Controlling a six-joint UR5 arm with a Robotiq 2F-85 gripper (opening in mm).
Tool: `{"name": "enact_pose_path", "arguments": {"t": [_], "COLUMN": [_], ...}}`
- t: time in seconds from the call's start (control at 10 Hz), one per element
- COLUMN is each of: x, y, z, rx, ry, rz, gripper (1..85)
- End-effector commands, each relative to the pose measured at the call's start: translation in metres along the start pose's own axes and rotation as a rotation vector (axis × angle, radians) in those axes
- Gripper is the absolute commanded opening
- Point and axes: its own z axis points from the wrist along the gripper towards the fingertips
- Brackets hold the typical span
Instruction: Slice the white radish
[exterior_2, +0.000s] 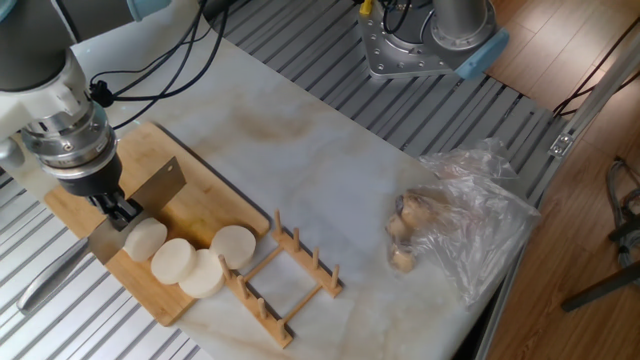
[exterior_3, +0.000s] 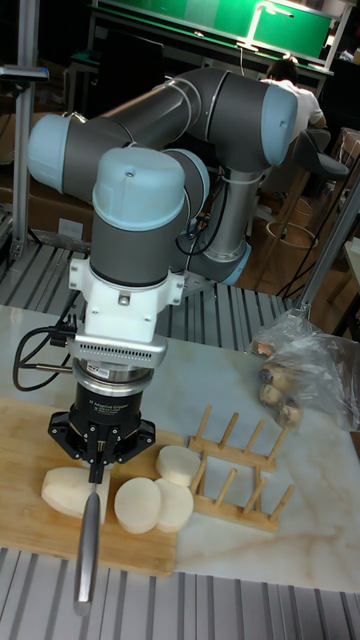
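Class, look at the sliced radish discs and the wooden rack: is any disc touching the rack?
Cannot tell. In the fixed view, one disc overlaps the rack, hiding any gap; the tall view shows no clear contact either.

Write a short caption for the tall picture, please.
Robot gripper holds a knife over a white radish on a cutting board, cut slices alongside.

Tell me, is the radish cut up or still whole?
Cut up. Three round slices lie on the cutting board, and a stub sits by the knife blade.
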Motion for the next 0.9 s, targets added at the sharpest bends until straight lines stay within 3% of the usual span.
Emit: {"name": "enact_pose_path", "arguments": {"t": [0.0,0.8], "x": [0.0013,-0.0047], "y": [0.0009,-0.0012], "z": [0.0001,0.0022], "rx": [-0.008,0.015], "ry": [0.005,-0.008], "rz": [0.006,0.015], "gripper": [1.3,1.3]}}
